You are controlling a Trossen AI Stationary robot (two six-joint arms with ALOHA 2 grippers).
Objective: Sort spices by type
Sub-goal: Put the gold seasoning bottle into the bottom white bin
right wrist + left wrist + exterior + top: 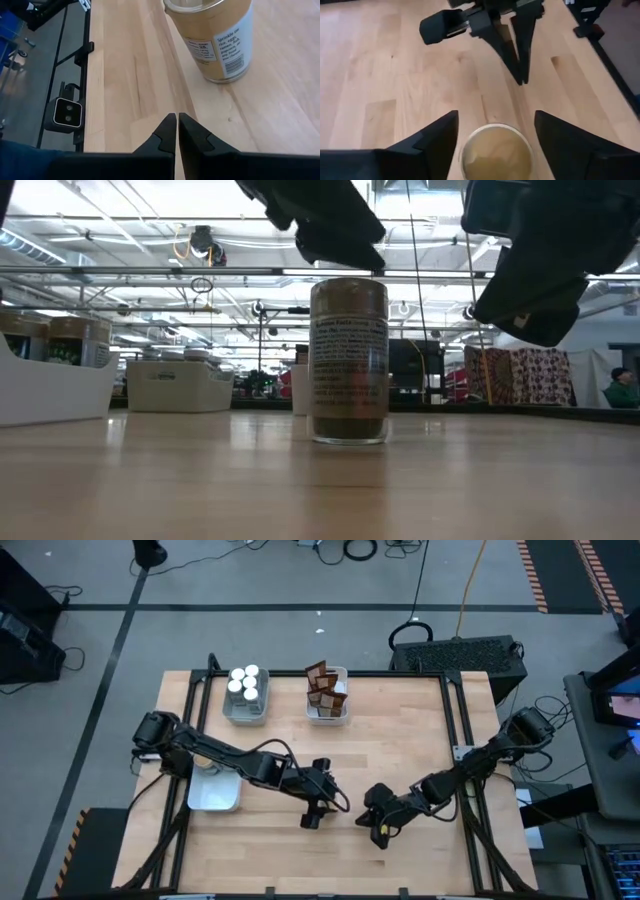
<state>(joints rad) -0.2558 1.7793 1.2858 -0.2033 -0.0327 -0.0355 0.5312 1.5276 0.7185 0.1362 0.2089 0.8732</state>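
Note:
A round jar of tan spice (348, 360) stands upright on its base on the wooden table, near the middle of the front half. My left gripper (496, 115) is open, with a finger on either side of the jar's top (496, 152) and a gap on each side. In the low view it hangs just above the jar. My right gripper (177, 125) is shut and empty. It hovers over the table to the right of the jar (215, 35) and points left, toward the jar.
At the back, one white tray (246, 708) holds white-topped jars and another (327, 712) holds brown packets. A third white tray (213, 792) lies under my left arm at the left. The low camera (66, 112) sits on the table's front frame.

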